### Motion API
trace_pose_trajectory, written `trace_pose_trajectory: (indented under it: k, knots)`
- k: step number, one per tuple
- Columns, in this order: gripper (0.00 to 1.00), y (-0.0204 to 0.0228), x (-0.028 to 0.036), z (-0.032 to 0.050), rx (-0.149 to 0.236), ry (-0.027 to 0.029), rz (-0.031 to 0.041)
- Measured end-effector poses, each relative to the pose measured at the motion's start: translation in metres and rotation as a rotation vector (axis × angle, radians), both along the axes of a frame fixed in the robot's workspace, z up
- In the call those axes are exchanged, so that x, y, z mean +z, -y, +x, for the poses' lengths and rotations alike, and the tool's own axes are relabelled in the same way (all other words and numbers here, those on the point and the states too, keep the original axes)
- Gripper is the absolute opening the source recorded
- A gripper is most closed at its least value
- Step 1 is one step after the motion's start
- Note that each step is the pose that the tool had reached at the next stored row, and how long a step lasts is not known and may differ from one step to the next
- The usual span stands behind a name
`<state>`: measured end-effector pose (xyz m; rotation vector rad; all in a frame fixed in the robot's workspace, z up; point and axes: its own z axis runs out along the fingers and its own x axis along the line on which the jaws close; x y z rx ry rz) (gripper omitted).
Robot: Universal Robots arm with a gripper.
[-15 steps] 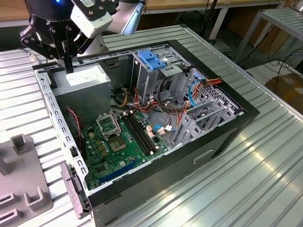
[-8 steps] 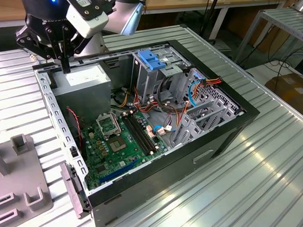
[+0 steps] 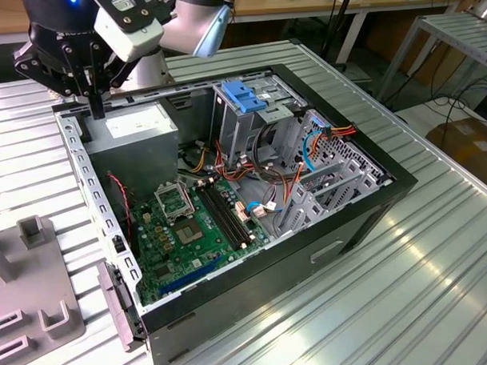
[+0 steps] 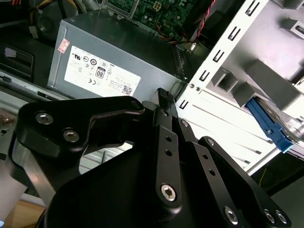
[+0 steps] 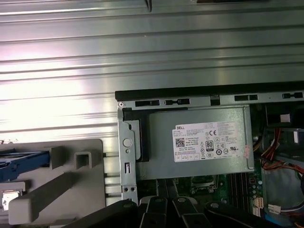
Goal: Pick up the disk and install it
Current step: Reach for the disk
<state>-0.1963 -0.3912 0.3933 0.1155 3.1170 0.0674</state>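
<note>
The open black metal computer case [image 3: 365,218] sits on the ribbed silver table [image 3: 439,288], a grey boxy power supply [image 3: 133,126] inside, behind the green motherboard [image 3: 189,232].

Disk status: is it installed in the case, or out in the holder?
Out. In the first wrist view the disk sits in the grey holder beside the case.

- Cuts the disk [image 4: 270,127] off at the edge in the second wrist view, well aside of the gripper [image 4: 164,95].
- Hides one corner of the power-supply box [image 4: 104,57] behind the gripper.
</note>
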Motion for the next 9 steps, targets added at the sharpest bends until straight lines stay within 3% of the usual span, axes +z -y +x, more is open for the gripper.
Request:
trace_pose_trajectory:
  k: [9]
  knots:
    - [0.11, -0.0002, 0.0, -0.013, 0.0, -0.0006, 0.0001]
